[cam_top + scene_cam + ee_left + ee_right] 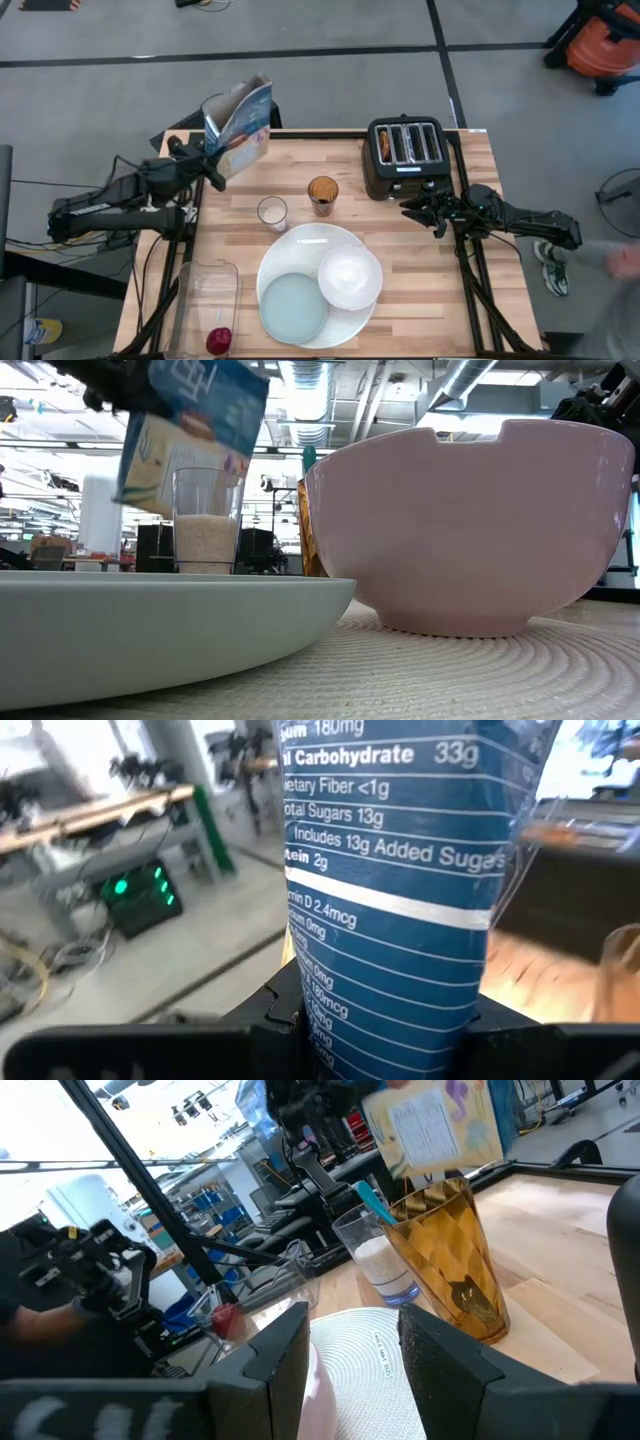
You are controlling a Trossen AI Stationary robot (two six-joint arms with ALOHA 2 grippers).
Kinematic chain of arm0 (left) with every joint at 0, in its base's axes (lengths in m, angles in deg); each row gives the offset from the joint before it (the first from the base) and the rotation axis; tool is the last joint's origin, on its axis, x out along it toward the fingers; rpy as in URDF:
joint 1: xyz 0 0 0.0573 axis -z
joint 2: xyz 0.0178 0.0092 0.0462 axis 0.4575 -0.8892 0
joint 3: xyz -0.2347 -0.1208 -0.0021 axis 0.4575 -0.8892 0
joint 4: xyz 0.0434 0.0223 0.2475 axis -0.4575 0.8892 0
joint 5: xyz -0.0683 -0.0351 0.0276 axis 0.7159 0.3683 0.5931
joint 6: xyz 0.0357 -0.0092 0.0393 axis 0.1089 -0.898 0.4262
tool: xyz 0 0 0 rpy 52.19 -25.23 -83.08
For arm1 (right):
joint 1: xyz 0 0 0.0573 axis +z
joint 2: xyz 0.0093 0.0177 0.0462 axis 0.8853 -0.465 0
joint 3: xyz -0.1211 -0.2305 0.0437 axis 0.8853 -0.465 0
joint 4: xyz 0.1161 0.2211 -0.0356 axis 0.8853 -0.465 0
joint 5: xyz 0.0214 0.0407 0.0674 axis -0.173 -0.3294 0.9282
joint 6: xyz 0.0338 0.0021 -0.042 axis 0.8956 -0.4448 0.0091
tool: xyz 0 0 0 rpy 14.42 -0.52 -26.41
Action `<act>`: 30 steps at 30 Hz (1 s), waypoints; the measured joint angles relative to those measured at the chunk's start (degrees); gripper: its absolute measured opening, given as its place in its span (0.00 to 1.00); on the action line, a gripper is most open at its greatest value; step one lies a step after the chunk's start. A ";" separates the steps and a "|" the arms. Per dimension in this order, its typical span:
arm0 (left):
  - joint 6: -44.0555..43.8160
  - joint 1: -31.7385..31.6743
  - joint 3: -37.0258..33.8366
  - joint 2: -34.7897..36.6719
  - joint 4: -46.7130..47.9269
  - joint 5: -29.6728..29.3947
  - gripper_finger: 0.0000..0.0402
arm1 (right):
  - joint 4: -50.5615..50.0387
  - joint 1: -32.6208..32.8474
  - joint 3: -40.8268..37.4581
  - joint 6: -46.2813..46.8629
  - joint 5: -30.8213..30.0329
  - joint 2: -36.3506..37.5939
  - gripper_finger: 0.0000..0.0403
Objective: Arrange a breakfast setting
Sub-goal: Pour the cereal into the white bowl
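Clamped between the left gripper's (375, 1020) fingers, the light, crushable blue cereal box (240, 125) wants a gentle squeeze low on its sides.

Even overhead light washes the wooden table (420, 270) with only faint shadows, while ceiling lights flare behind the near, soft-focus white bowl (470, 520) and the blue cereal box (390, 890) looms blurred at the edges.
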State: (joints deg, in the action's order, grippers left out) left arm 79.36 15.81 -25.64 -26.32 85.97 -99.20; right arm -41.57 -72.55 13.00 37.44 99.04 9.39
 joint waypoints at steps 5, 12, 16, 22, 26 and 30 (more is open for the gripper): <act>4.46 -0.07 5.18 -0.01 0.43 4.37 0.22 | 0.00 0.00 -0.01 0.00 -0.01 0.00 0.44; 9.45 -0.04 9.98 -0.04 0.51 15.09 0.22 | 0.00 -0.01 0.01 -0.02 -0.01 0.00 0.44; 9.90 0.00 11.71 -0.02 0.52 20.26 0.22 | 0.00 0.00 -0.01 0.00 -0.01 0.00 0.44; 12.72 -0.02 14.73 -0.02 0.45 28.27 0.22 | 0.00 -0.02 0.02 -0.01 -0.01 0.00 0.44; 12.76 -0.02 16.16 -0.02 0.57 33.25 0.22 | 0.00 0.00 0.00 0.00 -0.02 0.00 0.44; 12.75 -0.02 16.95 -0.45 0.57 37.72 0.22 | 0.00 -0.01 0.02 -0.01 -0.02 0.00 0.44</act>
State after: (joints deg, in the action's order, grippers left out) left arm 92.11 15.78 -8.69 -26.76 86.54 -61.48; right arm -41.57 -72.56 13.02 37.43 99.02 9.39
